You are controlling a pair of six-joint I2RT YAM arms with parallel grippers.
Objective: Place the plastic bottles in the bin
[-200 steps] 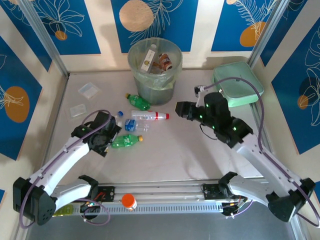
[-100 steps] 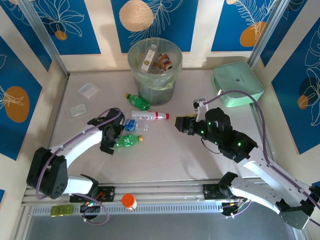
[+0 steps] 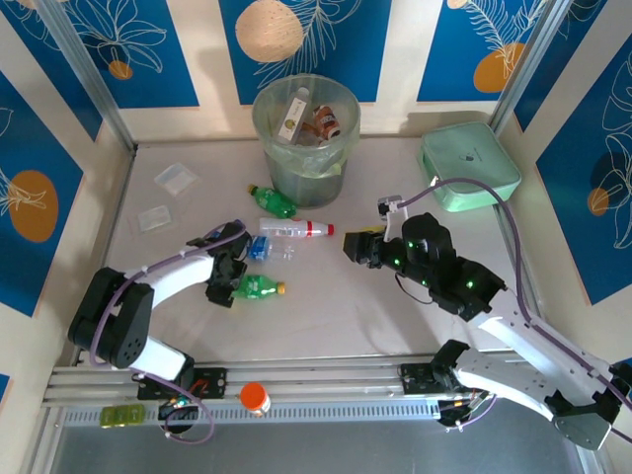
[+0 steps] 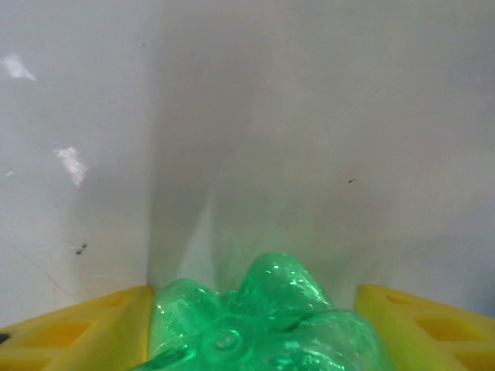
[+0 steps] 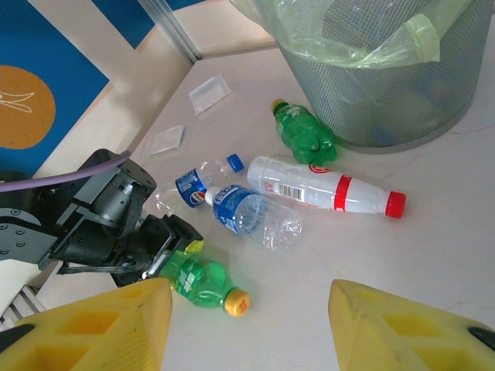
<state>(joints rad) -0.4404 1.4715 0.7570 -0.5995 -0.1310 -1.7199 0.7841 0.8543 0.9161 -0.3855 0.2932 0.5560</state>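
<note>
pale worktop [image 3: 336, 306] set between blue leaf-print panels; left end effector [image 3: 227, 284] sits low on it, yellow fingers [image 4: 77, 336] clamped on the base of a green bottle [image 3: 257, 287] with a yellow cap, lying on its side left of centre; right end effector [image 3: 353, 246] hovers with fingers apart, holding nothing; a red-capped clear bottle [image 3: 294, 229], a blue-labelled bottle [image 3: 260, 247] and another green bottle [image 3: 274, 201] lie in front of the bin [image 3: 341, 148], which stands at the back with bottles inside
</note>
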